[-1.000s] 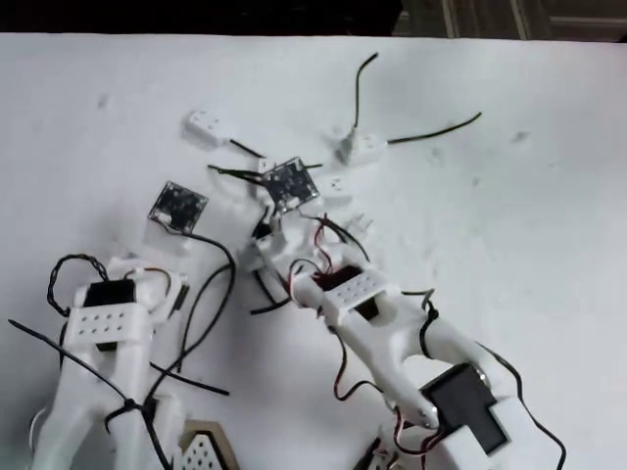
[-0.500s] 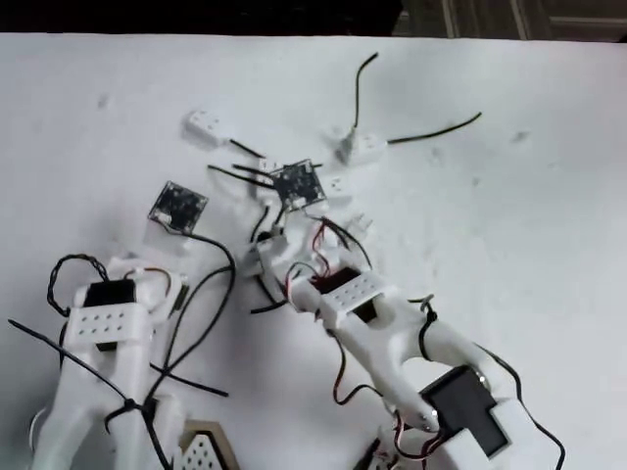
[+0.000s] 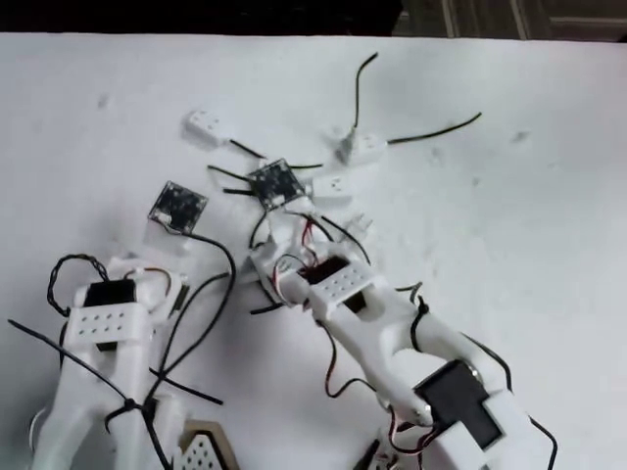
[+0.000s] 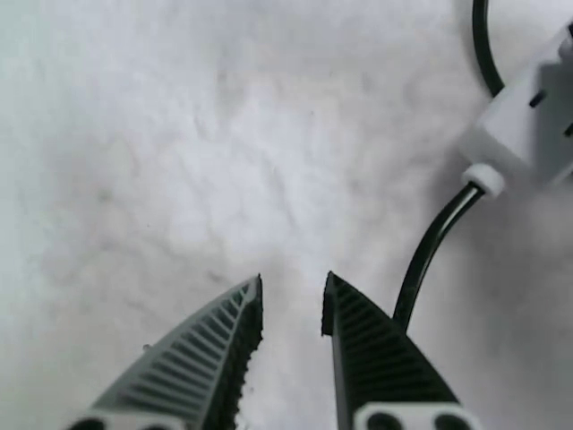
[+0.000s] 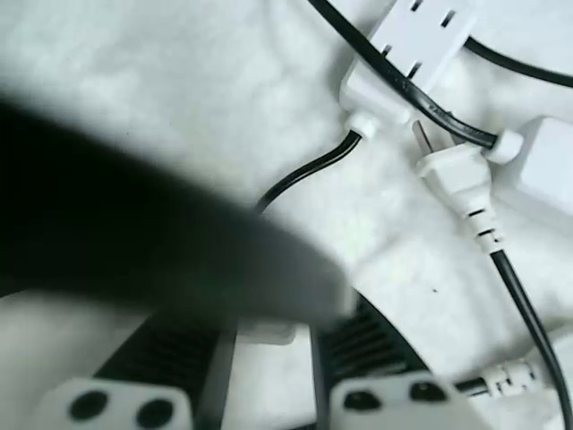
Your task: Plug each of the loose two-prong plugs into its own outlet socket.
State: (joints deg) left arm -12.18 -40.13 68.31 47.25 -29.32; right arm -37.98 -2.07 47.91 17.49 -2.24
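Resting on the white worktop [image 3: 549, 196], just beside the white rectangular outlet socket [image 5: 421, 36], the white two-prong plug [image 5: 457, 175] should be gripped by its body, prongs kept clear of the black cable [image 5: 457, 125]. The right gripper's [image 5: 269, 345] state cannot be told; the left gripper [image 4: 291, 309] is narrowly parted, empty.

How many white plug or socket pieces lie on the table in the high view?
4: the far-left piece, the far-right piece, the middle piece, and a small plug beside it. The right arm may hide more.
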